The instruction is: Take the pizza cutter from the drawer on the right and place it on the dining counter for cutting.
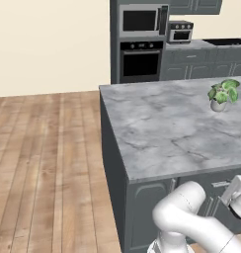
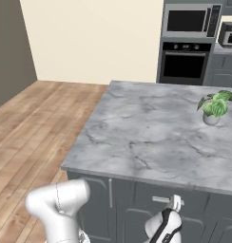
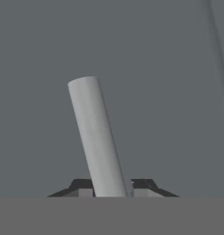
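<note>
Now the jaws are closed tight on the slim metal bar handle (image 3: 96,137) of the drawer (image 2: 184,203), so the step in hand is the pull that opens it. From the hand view the bar rises from between the two dark finger tips (image 3: 81,187) and leans toward 11 o'clock, with the flat grey drawer front behind it. In the right base view the gripper (image 2: 174,205) sits at about 5 o'clock, just under the edge of the marble island worktop (image 2: 151,137), whose potted plant (image 2: 214,107) stands at 2 o'clock. The pizza cutter cannot be seen; I judge it lies inside the drawer, which looks shut. To do this well, I judge the pull should run straight back, square to the drawer front, at an even pace. The bar sits skewed between the jaws, so a sideways drag could twist it loose or bind the drawer
</note>
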